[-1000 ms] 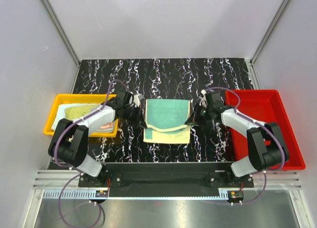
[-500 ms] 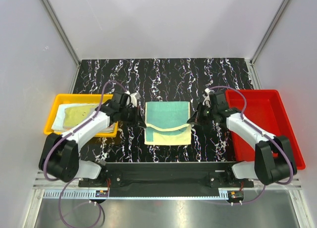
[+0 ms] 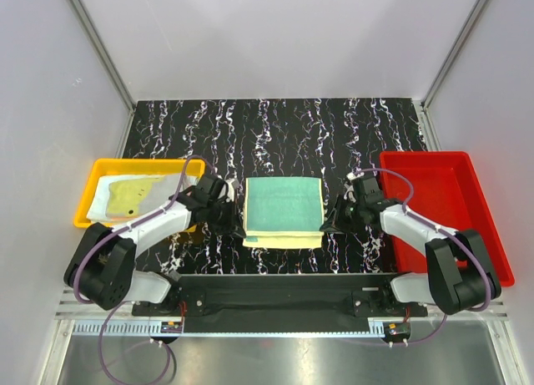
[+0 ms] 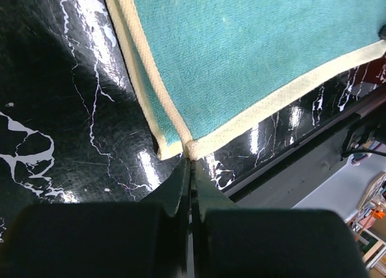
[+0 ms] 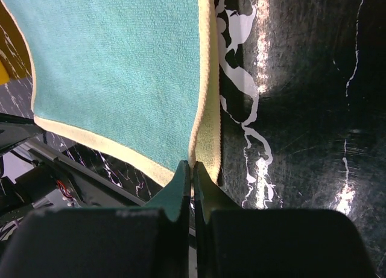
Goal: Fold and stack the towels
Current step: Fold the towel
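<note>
teal towel (image 3: 282, 203): folded flat, frame center
left gripper (image 4: 192, 164): fingers clamped on its lower-left corner
right gripper (image 5: 193, 168): pinching lower-right corner

A yellow tray (image 3: 100, 162) sits left and a red tray (image 3: 450, 211) right on the black white-veined table (image 3: 275, 134).

Left fingers (image 4: 175, 190) and right fingers (image 5: 208, 196) are pressed tight together, both low, pointing inward.
</note>
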You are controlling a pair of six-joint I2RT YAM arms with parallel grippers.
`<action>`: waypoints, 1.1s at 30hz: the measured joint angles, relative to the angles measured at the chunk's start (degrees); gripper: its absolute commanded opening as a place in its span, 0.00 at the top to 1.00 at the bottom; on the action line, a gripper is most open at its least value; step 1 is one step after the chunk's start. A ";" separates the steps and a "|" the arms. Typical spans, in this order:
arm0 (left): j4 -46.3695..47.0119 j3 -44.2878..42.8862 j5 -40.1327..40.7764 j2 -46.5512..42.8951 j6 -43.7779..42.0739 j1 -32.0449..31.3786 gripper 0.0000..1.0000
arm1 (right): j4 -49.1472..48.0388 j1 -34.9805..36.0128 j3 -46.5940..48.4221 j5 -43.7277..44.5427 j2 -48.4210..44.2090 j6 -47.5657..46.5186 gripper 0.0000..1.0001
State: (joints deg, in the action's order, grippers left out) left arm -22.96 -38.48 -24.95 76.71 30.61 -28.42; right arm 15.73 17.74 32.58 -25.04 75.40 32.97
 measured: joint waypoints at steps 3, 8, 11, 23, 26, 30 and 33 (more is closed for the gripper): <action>0.63 0.39 0.72 0.74 0.55 -0.39 1.00 | -0.35 0.00 -0.02 -0.02 0.46 0.00 1.00; -0.42 -0.09 2.56 0.81 0.96 -0.48 1.00 | 0.00 0.00 0.52 -0.02 0.42 -0.15 1.00; -3.56 -3.37 3.78 0.17 0.96 -0.50 1.00 | 2.95 0.00 3.30 0.11 -0.37 -0.37 1.00; -0.74 2.93 4.96 -6.01 5.81 -3.85 1.00 | 2.34 0.68 -1.40 -0.17 -8.11 1.75 1.00; -0.24 4.81 4.94 -4.61 6.51 -3.87 1.00 | 0.57 0.92 -5.60 -0.98 -7.23 3.08 1.00; 0.63 5.75 5.11 -2.67 6.80 -3.87 1.00 | -1.64 1.07 -8.46 -1.49 -5.51 4.11 0.93; 1.11 6.23 5.33 -2.21 6.84 -3.87 1.00 | -3.52 1.07 -9.40 -1.68 -5.18 4.59 0.79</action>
State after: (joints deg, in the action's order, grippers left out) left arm -21.85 -32.25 -19.62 74.50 37.45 -32.29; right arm 12.21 18.81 23.18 -26.72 70.22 37.56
